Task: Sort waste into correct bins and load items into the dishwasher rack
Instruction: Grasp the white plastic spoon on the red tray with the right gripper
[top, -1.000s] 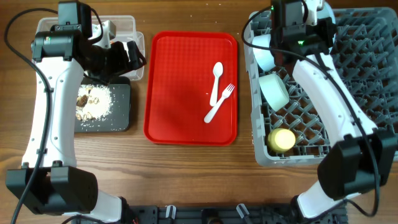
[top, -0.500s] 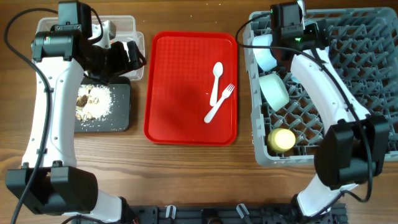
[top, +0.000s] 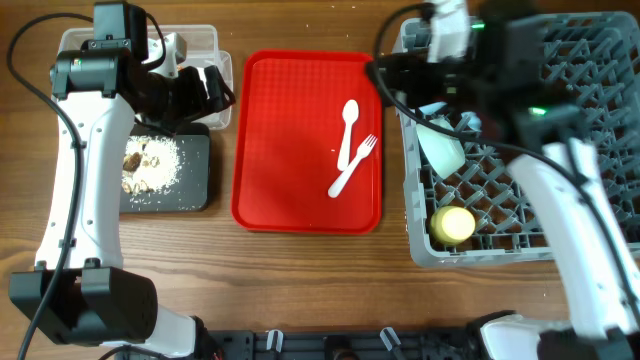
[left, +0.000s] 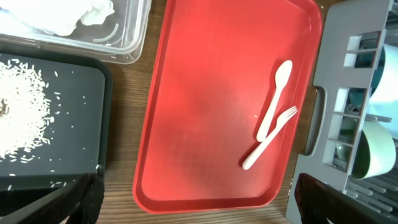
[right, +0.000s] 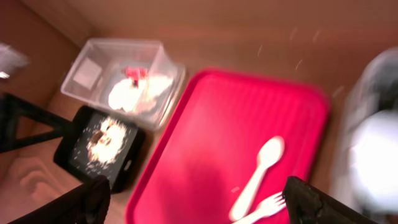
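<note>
A white spoon (top: 350, 115) and a white fork (top: 352, 168) lie side by side on the flat red tray (top: 290, 140). In the grey dishwasher rack (top: 520, 250) sit a pale green bowl (top: 442, 148) and a yellow cup (top: 453, 223). My right gripper (top: 410, 72) is blurred over the rack's left edge. In the right wrist view it (right: 199, 202) is open and holds nothing, high above the spoon (right: 258, 177). My left gripper (top: 205, 90) hangs by the clear tub (top: 205, 40). It (left: 199, 205) is open and holds nothing.
The clear tub (right: 93, 62) holds a white napkin (right: 134, 93) and a red wrapper (right: 134, 73). The black tray (top: 195, 190) in front of it carries crumbly food scraps (top: 148, 165). The rack's wall (left: 336, 87) stands right of the red tray.
My right gripper has opened, and its arm has swung from the rack's back left corner toward the red tray. The left arm has not moved.
</note>
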